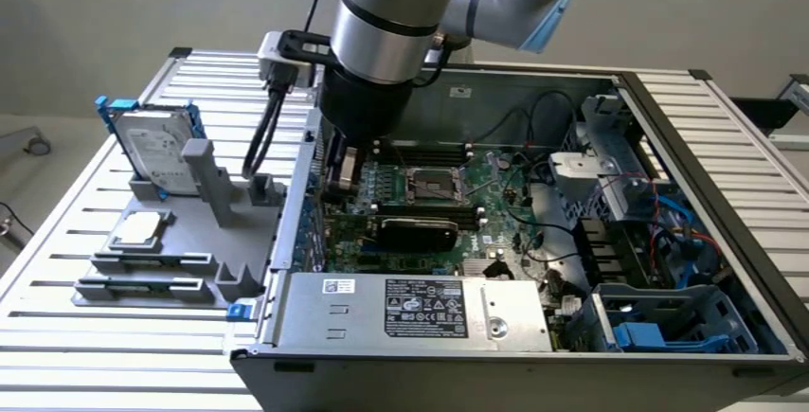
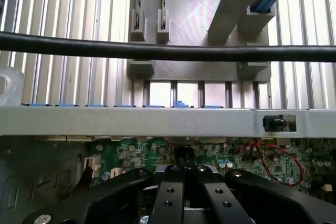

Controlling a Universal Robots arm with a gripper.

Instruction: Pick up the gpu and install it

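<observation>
The arm (image 1: 392,14) reaches down from the top centre of the exterior view into the open computer case (image 1: 531,355), its black wrist ending at the gripper (image 1: 341,180), which sits low against the case wall on the exterior view's left, over the green motherboard (image 1: 499,189). In the wrist view the gripper (image 2: 186,174) shows its black fingers (image 2: 170,192) pressed together at the bottom centre of the frame, with a thin dark edge rising between their tips; whether that edge is a held part cannot be told. The gpu (image 1: 418,232), seen as a glossy black rounded shroud, lies in the middle of the exterior view on the motherboard, just below the processor socket (image 1: 427,185) and slightly to the lower right of the gripper, near it but not clearly touching. Outside the case, on the slatted table (image 1: 63,336) at the exterior view's left, a grey fixture (image 1: 189,241) holds a silver hard drive (image 1: 158,152) in a blue frame, standing upright, and a small square processor chip (image 1: 139,229). A black cable (image 2: 168,51) crosses the wrist view horizontally above the case's metal rim (image 2: 131,121).
</observation>
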